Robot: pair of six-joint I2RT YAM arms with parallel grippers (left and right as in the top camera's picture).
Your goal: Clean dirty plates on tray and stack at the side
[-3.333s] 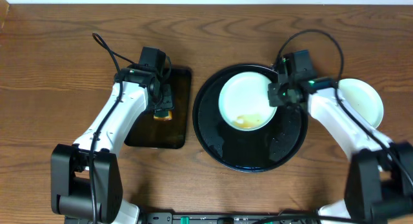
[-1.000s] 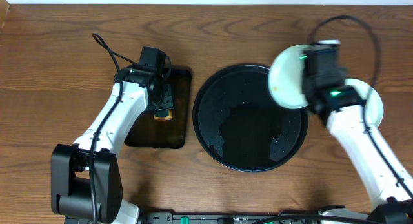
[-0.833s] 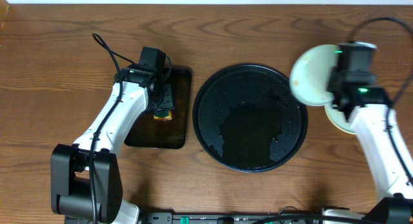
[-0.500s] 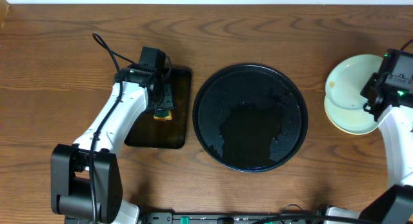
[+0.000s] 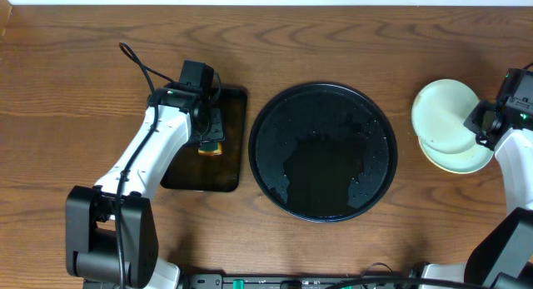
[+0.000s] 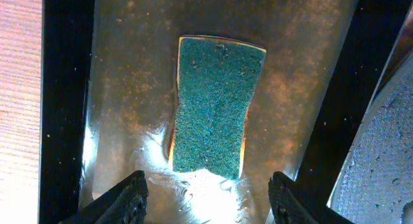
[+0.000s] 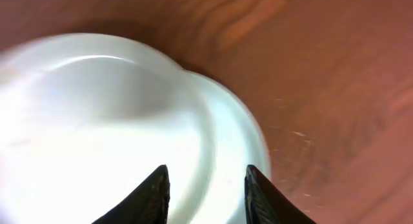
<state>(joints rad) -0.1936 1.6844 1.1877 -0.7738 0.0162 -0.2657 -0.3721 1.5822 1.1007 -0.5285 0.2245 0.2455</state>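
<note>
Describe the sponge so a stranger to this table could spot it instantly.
Left of the large round black tray lies a smaller rectangular black tray. The sponge rests on it, under the left gripper. It is the only green-topped, yellow-edged block there.

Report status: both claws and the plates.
Left claw open over green sponge. Right claw at two pale round plates beside round black tray, grip unclear. Tray holds no plates.

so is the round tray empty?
Empty of plates: the round tray holds only a wet film; both plates sit overlapped off it, to its right.
</note>
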